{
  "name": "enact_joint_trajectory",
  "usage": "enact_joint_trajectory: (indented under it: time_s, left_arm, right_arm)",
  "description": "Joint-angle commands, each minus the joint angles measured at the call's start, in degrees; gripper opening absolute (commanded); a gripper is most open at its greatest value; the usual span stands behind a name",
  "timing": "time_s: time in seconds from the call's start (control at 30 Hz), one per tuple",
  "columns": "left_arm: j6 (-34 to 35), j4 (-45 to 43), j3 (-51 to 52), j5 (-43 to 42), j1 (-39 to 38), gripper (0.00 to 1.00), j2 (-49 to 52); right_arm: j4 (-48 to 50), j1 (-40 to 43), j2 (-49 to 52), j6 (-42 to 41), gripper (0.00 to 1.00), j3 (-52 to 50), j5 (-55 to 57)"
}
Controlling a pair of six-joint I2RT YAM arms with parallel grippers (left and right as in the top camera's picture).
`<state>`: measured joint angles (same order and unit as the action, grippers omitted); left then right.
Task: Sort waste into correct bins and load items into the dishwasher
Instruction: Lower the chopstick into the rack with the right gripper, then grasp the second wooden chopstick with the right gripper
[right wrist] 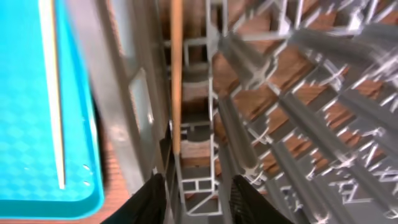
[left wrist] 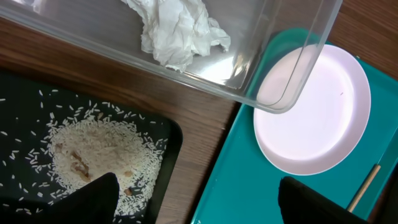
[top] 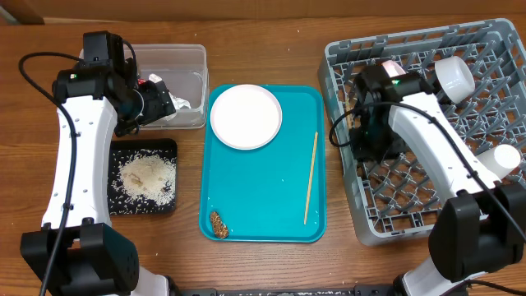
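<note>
While the right tool [right wrist: 199, 183] hangs slightly parted, one slim brown chopstick [right wrist: 176, 74] lies loose in the grey rack [right wrist: 267, 124] by the right edge of the tabletop [top: 271, 41]; left tool [left wrist: 198, 183] gapes wide, empty

table [top: 263, 41]: brown wood, lines in it | tub [top: 185, 70]: clear plastic, shiny | napkin [left wrist: 180, 28]: white paper, crinkly | black tray [top: 164, 150]: dull, maybe plastic | teal tray [top: 263, 189]: plastic, tiny bumps | plate [top: 246, 116]: white, smooth, glossy | chopstick [top: 311, 177]: bare wood | rack [top: 330, 70]: grey plastic
</note>
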<state>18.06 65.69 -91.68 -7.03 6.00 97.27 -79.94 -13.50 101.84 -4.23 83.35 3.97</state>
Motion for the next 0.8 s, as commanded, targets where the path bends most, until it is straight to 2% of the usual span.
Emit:
enact_joint_trajectory:
  time_s: [0.0, 0.13, 0.23, 0.4, 0.6, 0.77]
  left_arm:
    - [0.4, -0.1, -1.0, 0.0, -0.5, 0.84, -1.5]
    - [0.4, -0.2, -1.0, 0.0, -0.5, 0.84, -1.5]
    - [0.4, -0.1, -1.0, 0.0, -0.5, 0.84, -1.5]
    - [0.4, -0.1, -1.0, 0.0, -0.5, 0.84, -1.5]
    - [0.4, -0.1, -1.0, 0.0, -0.5, 0.84, -1.5]
    - [0.4, -0.1, -1.0, 0.0, -0.5, 0.84, -1.5]
  right_arm:
    - [0.1, -0.1, -2.5, -0.4, 0.44, 7.3, -1.4]
    - [3.4, -1.3, -3.7, -0.2, 0.47, 11.9, -13.8]
    - [6.9, -3.4, -3.5, -0.2, 0.5, 11.7, -20.2]
    - [9.0, -8.6, -2.0, -1.2, 0.56, 9.3, -19.1]
    - [10.5, -13.2, 2.5, -10.2, 0.57, 5.0, -12.9]
    - [14.1, -13.8, 5.0, -15.0, 0.57, 0.2, -12.3]
